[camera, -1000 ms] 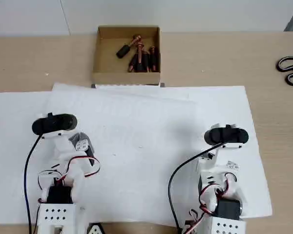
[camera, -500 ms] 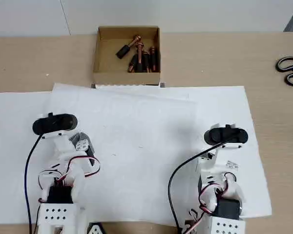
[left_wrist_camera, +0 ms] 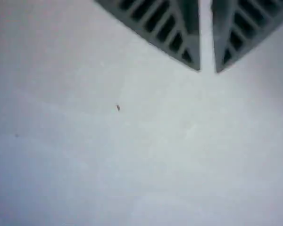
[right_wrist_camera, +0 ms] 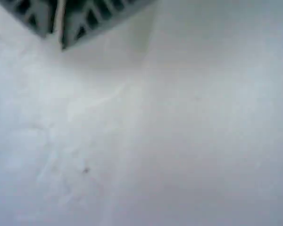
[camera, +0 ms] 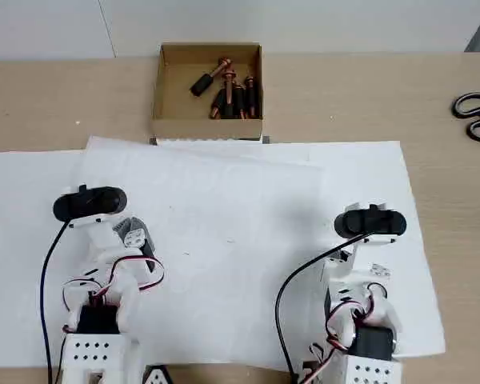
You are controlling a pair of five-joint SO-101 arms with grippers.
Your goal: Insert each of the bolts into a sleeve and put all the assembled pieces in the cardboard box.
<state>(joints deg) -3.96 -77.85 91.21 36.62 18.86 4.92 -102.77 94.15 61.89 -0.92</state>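
The cardboard box (camera: 166, 88) stands at the back of the table and holds several copper bolts in black sleeves (camera: 234, 94). Both arms are folded back near the front edge, over the white paper (camera: 240, 208). My left gripper (left_wrist_camera: 205, 70) hangs just above bare paper, its grey ribbed fingers (left_wrist_camera: 174, 33) nearly together with a thin gap and nothing between them. My right gripper (right_wrist_camera: 59, 40) is also above bare paper, fingers (right_wrist_camera: 33, 16) pressed close, holding nothing.
Scissors (camera: 476, 114) lie at the far right on the wooden table (camera: 368, 88). Overlapping white sheets cover the middle and front. The left arm (camera: 92, 208) and the right arm (camera: 368, 224) stand side by side.
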